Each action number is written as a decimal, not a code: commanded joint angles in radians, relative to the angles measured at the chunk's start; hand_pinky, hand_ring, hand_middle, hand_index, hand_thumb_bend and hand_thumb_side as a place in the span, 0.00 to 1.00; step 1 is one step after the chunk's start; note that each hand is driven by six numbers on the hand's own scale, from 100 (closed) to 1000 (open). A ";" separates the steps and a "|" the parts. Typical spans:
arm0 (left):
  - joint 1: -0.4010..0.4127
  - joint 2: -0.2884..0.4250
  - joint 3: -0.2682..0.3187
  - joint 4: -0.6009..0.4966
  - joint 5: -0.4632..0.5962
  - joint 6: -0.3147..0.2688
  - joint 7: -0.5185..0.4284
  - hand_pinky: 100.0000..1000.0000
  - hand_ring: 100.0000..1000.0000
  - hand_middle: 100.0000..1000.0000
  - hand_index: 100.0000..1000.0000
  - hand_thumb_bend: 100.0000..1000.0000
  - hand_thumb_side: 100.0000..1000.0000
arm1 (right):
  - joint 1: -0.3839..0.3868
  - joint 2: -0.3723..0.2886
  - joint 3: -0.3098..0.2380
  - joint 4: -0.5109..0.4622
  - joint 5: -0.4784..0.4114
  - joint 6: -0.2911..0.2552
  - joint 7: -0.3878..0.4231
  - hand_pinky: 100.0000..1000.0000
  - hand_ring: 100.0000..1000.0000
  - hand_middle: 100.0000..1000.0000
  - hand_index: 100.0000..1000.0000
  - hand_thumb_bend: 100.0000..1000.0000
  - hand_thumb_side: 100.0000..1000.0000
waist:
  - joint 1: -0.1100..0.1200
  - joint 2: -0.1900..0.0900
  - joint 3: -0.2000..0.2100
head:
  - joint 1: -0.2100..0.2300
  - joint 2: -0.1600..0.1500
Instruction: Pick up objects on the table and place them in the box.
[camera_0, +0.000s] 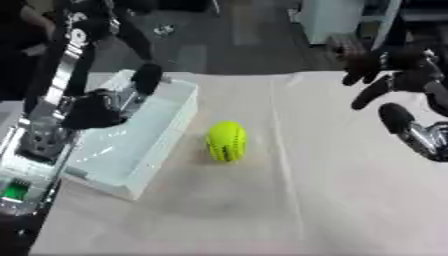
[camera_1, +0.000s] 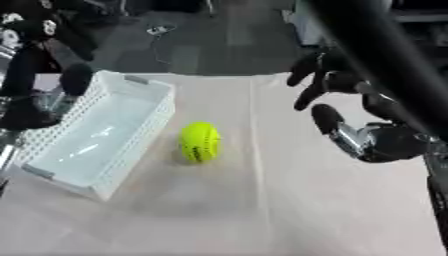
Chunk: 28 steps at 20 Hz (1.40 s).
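Observation:
A yellow-green ball (camera_0: 227, 141) with dark stitching lies on the table just right of the white box (camera_1: 149, 131), which stands at the left and looks bare inside. My right hand (camera_1: 337, 100) hangs open above the table to the ball's right, its fingers spread and apart from the ball. My left hand (camera_0: 109, 105) hovers over the box's far-left corner with one finger (camera_0: 146, 78) raised; nothing shows in it.
A pale cloth covers the table (camera_0: 262, 210), with a seam running down it right of the ball. Dark floor and furniture lie beyond the far edge. My left arm's silver frame (camera_0: 39, 135) stands beside the box's left wall.

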 joint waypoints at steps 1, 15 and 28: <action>-0.007 0.020 0.035 -0.013 0.001 0.029 0.076 0.55 0.48 0.70 0.60 0.44 0.74 | 0.007 -0.011 -0.030 -0.014 -0.052 0.087 -0.065 0.35 0.68 0.72 0.68 0.00 1.00 | -0.002 -0.007 0.004 | 0.026 0.000; 0.000 0.024 0.067 -0.013 0.005 0.042 0.132 0.57 0.50 0.72 0.68 0.54 0.68 | -0.078 -0.103 -0.025 0.011 -0.068 0.569 -0.391 0.17 0.57 0.66 0.82 0.22 1.00 | -0.004 -0.003 0.014 | 0.019 0.000; -0.003 0.022 0.062 -0.013 0.007 0.036 0.102 0.57 0.50 0.72 0.68 0.56 0.66 | -0.272 -0.118 0.098 0.180 0.087 0.636 -0.340 0.21 0.57 0.63 0.77 0.29 1.00 | -0.007 -0.003 0.030 | -0.004 0.000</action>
